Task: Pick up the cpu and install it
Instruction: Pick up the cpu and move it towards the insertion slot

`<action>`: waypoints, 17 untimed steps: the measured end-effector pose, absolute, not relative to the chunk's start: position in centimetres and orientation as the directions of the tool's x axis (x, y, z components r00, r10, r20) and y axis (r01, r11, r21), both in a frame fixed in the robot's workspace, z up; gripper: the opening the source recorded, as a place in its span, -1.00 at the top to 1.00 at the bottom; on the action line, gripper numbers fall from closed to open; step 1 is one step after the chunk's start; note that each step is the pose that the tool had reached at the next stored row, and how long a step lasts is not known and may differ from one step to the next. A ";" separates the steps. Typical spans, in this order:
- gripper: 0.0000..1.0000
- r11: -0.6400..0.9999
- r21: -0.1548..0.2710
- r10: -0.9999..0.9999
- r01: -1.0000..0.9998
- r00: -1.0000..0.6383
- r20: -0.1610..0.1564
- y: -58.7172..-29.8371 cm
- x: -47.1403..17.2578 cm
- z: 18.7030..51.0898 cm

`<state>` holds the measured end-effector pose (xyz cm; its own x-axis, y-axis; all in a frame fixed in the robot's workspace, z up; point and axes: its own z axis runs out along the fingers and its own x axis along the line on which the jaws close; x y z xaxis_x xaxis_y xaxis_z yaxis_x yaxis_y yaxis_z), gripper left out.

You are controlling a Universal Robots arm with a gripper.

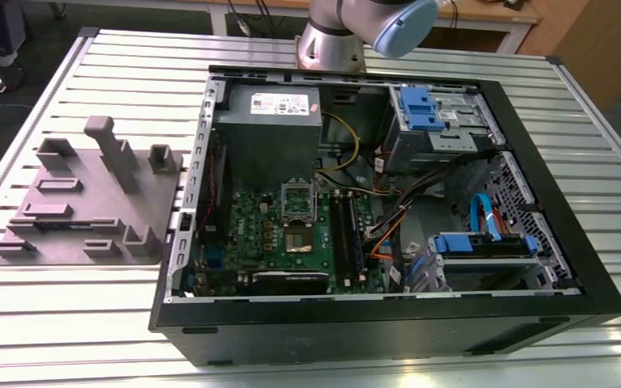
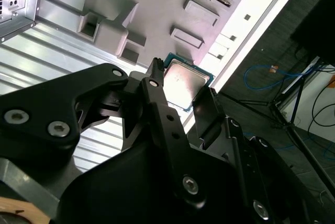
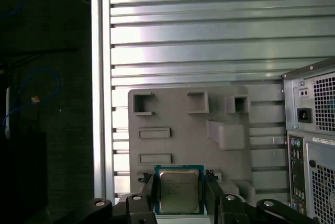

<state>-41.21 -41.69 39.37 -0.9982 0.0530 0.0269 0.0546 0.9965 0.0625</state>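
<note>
Tool [image 3: 179,178] grips the cpu [image 3: 179,192] by opposite edges in both wrist views, grey tray [image 3: 178,124] beyond; my exterior view adds the open computer case [image 1: 397,323].

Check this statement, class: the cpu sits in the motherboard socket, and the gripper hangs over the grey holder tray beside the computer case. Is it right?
Wrong about the cpu: it is clamped in the gripper, as both wrist views show, not in the socket. The gripper does hang over the grey holder tray beside the computer case.
</note>
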 end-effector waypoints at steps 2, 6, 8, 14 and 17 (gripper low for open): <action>0.05 0.997 0.063 0.053 0.055 -0.998 0.027 -41.7 -41.1 39.4; 0.05 0.997 0.063 0.053 0.055 -0.998 0.027 -41.7 -41.0 39.4; 0.05 0.997 0.063 0.053 0.055 -0.998 0.027 -41.7 -41.0 39.4; 0.05 0.997 0.063 0.053 0.055 -0.998 0.027 -41.7 -40.8 39.4; 0.05 0.997 0.063 0.053 0.055 -0.998 0.027 -41.7 -40.7 39.4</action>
<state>-40.65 -41.69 39.37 -0.9982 0.0531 0.0269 0.0547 0.9965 0.0626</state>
